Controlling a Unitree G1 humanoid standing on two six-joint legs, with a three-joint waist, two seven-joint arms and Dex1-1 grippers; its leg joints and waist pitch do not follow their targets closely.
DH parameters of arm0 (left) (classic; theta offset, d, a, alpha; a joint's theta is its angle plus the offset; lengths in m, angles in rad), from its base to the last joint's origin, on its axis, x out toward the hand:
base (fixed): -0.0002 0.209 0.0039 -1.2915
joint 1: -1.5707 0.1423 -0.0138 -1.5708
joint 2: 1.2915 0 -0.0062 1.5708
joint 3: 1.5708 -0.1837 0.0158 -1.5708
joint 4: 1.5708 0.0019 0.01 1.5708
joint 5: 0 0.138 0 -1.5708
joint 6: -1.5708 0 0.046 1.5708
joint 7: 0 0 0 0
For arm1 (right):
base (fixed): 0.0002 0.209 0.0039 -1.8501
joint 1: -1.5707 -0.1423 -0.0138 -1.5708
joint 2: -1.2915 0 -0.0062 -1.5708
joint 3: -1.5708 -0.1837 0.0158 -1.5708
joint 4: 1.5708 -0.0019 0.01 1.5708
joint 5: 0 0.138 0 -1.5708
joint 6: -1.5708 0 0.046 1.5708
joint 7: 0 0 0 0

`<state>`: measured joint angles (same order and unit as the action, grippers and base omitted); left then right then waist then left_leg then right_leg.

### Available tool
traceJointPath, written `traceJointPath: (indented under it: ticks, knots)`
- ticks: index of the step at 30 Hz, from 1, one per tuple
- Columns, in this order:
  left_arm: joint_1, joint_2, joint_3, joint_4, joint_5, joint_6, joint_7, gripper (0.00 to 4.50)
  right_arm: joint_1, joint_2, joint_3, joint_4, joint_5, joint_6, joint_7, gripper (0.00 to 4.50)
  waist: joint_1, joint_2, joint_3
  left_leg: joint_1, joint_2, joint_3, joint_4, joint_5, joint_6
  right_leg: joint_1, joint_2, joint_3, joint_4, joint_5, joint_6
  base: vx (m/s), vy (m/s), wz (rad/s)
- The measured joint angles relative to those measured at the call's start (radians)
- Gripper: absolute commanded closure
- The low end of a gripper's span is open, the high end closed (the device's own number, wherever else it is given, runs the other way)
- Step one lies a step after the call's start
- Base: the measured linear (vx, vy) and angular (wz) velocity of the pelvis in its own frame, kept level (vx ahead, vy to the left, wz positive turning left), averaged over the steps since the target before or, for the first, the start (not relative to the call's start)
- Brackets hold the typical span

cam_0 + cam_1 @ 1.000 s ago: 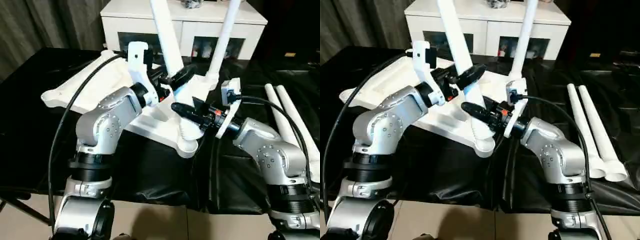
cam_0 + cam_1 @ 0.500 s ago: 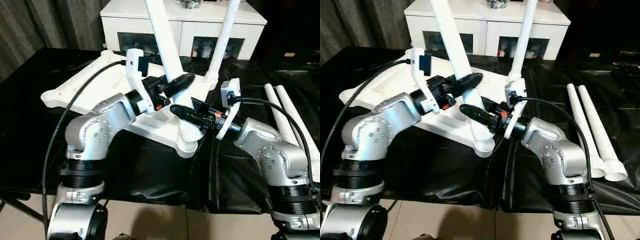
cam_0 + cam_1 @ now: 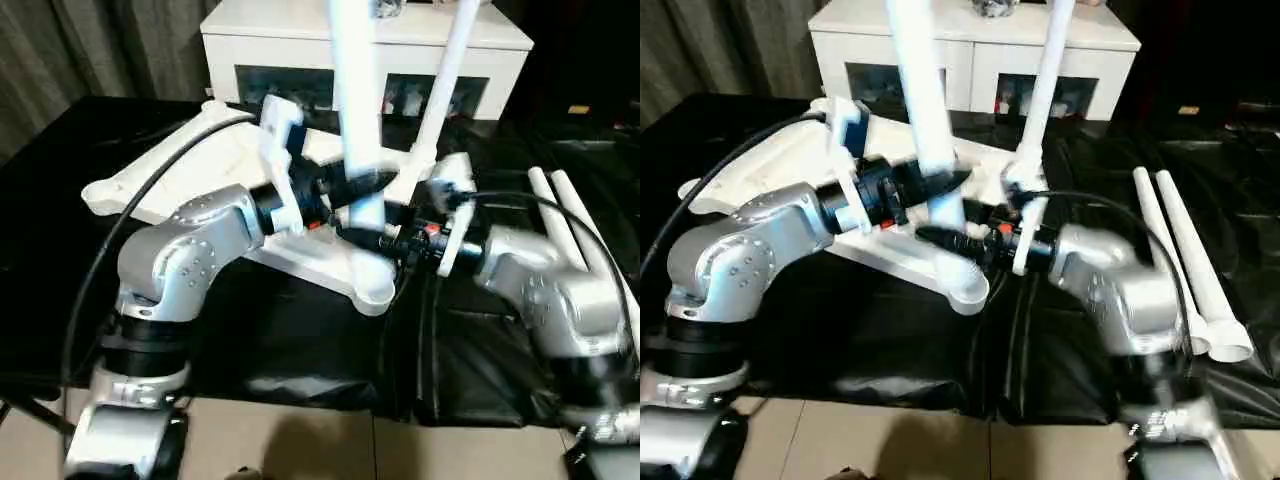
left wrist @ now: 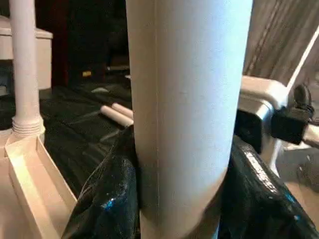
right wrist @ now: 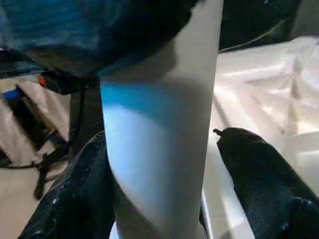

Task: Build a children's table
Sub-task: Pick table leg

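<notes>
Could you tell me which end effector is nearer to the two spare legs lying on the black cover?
The right end effector is nearer, though both are at the near corner leg; the spare legs lie off to its right, the left end effector beyond.

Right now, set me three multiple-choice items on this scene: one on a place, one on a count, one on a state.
1. Where do the two loose legs lie?
A. On the black cover, at the robot's right
B. On top of the white cabinet
C. On the floor

2. How many legs stand in the tabletop's corner sockets?
A. One
B. Two
C. Four

3. How does the tabletop lie?
A. Standing on four legs
B. Leaning against the cabinet
C. Flat, underside up

Key:
1 A: the loose legs lie side by side on the black cover.
2 B: the near leg and the far leg rise from sockets.
3 C: the tabletop rests flat on the cover with both legs pointing up.
</notes>
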<state>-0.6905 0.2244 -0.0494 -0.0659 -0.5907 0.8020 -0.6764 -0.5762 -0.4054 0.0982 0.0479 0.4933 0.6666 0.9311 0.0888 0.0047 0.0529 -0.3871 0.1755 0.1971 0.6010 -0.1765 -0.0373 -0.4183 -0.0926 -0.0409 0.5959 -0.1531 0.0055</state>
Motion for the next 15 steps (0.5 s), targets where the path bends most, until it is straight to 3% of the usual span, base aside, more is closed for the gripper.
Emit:
traceJointPath:
  ticks: [8, 15]
  knots:
    - [0.000, 0.023, -0.033, 0.000, 0.006, -0.005, -0.042, 2.59, -0.034, -0.032, 0.048, 0.036, -0.012, 0.041, 0.072, 1.13, 0.001, -0.001, 0.001, 0.000, 0.000, 0.000, 0.001, 0.000, 0.000, 0.000, 0.000, 0.000, 0.001, 0.000, 0.000, 0.000, 0.000, 0.00]
    - [0.000, 0.032, -0.045, 0.000, 0.005, -0.014, -0.077, 2.59, -0.050, -0.042, 0.066, 0.046, -0.007, 0.060, 0.127, 1.67, 0.001, -0.001, 0.001, 0.000, 0.000, 0.000, 0.001, 0.000, 0.000, 0.000, 0.000, 0.000, 0.001, 0.000, -0.001, 0.000, 0.000, 0.00]
